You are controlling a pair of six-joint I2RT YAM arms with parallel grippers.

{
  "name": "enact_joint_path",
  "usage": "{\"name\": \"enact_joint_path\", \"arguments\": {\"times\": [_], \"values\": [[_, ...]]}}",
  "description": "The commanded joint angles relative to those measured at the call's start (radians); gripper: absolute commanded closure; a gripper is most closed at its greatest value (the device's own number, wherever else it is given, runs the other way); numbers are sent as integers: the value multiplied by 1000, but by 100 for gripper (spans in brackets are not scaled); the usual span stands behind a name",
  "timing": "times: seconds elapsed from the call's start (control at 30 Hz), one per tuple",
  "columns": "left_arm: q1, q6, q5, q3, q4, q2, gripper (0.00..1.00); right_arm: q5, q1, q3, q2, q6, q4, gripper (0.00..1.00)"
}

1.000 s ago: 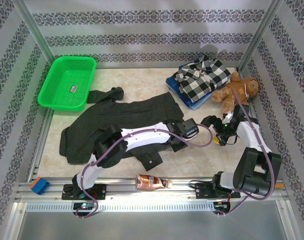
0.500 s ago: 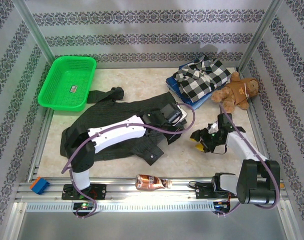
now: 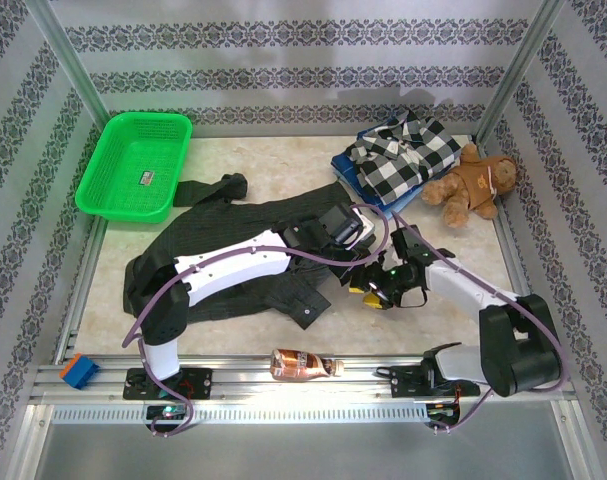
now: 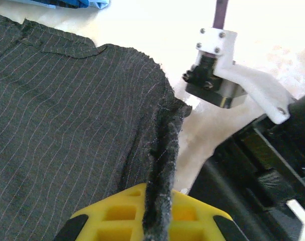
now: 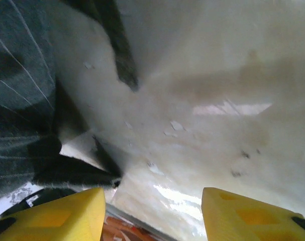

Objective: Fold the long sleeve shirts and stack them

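Observation:
The dark charcoal pinstriped shirt [image 3: 233, 235] lies spread across the middle of the table. My left gripper [image 3: 358, 250] is shut on its right edge. The left wrist view shows the yellow fingers [image 4: 117, 213] of my left gripper [image 4: 157, 206] pinching a fold of the pinstriped cloth [image 4: 67, 125]. My right gripper [image 3: 371, 292] hovers low just right of the shirt's front hem. Its jaws are open with bare tabletop between them [image 5: 152, 201], and the dark shirt [image 5: 16, 100] lies to their left. The checked flannel shirt [image 3: 403, 150] lies folded on a blue garment [image 3: 368, 192] at the back right.
A brown teddy bear [image 3: 473, 185] sits beside the folded stack. A green basket [image 3: 133, 165] stands at the back left. A brown bottle [image 3: 303, 363] and a blue block [image 3: 78, 370] lie on the front rail. Metal posts and patterned walls enclose the table [image 3: 283, 165].
My right gripper has swung left from near the teddy bear to the shirt's front hem, its jaws narrower than before. The left gripper drew the shirt edge back and up, then held still.

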Motion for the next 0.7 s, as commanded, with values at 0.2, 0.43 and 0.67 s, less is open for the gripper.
{"name": "enact_joint_path", "arguments": {"times": [0.2, 0.43, 0.67], "values": [[11, -14, 27, -14, 42, -55, 100, 173, 32, 119, 140, -108, 146, 42], [13, -11, 38, -30, 52, -87, 100, 258, 40, 152, 183, -152, 189, 47], [13, -12, 49, -54, 65, -112, 100, 397, 40, 171, 177, -212, 189, 72]]}}
